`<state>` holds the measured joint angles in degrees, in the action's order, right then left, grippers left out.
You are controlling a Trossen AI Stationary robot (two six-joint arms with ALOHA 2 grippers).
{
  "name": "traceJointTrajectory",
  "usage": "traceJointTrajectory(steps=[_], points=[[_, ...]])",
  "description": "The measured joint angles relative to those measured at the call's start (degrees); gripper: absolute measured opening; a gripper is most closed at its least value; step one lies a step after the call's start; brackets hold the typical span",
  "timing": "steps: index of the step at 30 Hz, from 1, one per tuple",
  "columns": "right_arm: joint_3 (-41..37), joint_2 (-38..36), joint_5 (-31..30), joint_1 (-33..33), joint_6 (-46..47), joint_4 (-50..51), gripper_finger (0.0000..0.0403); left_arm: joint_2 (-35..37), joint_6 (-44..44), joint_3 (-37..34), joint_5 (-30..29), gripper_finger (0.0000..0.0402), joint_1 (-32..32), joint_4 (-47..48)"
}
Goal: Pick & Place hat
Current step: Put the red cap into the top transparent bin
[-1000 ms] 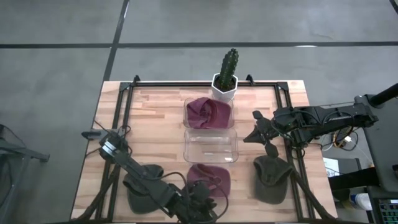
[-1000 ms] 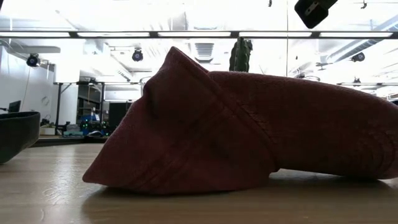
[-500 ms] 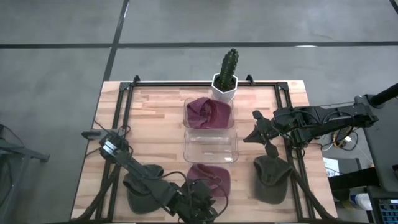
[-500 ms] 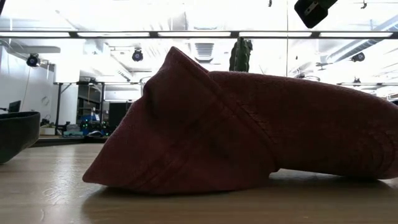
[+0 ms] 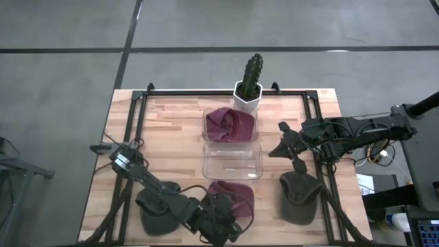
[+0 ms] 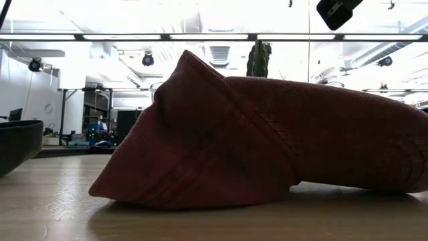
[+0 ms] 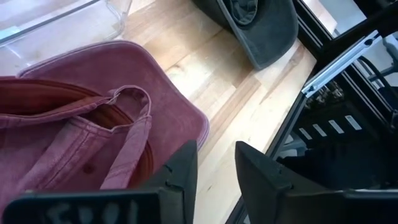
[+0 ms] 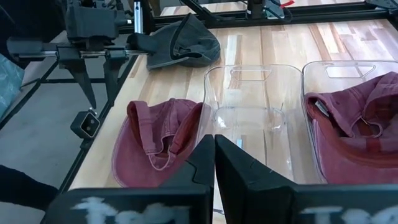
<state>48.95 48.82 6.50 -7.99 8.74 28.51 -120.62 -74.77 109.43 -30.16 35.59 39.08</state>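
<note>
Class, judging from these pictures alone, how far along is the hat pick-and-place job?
Done: one red hat lies in the far clear bin. In hand: the left gripper, open, sits at the second red hat on the table. Left: the near clear bin is empty. The right gripper is shut, above the table.

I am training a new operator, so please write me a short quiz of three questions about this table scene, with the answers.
1. True or false: the clear bin nearer the maroon hat on the table already holds a hat.
2. Which gripper is beside that maroon hat? A) left B) right
3. Fill in: the potted cactus stands at the table's ____ edge, behind the bin with a maroon hat.

Key
1. False: it holds nothing; only the bin by the cactus has a hat.
2. A: the left gripper is open at the hat's brim; the right gripper is shut beside the bins, above a dark green hat.
3. Far.
</note>
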Motion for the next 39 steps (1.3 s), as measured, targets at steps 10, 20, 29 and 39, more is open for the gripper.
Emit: traceJointTrajectory(steps=[10, 20, 29, 39], points=[[0.00, 0.00, 0.00, 0.00, 0.01, 0.00, 0.0009, 0.00, 6.22, -0.02, 2.67, 0.0190, 0.00, -0.03], [0.00, 0.00, -0.01, 0.00, 0.02, 0.00, 0.0009, -0.58, 25.31, -0.07, 5.18, 0.0194, -0.21, -0.05], [0.00, 0.02, -0.02, 0.01, 0.02, 0.00, 0.0009, -1.69, 26.63, -0.08, 5.07, 0.0194, -1.16, 0.38], [0.00, 0.02, -0.02, 0.01, 0.02, 0.03, 0.0009, -4.07, 24.08, -0.09, 9.71, 0.0194, -1.33, -0.01]])
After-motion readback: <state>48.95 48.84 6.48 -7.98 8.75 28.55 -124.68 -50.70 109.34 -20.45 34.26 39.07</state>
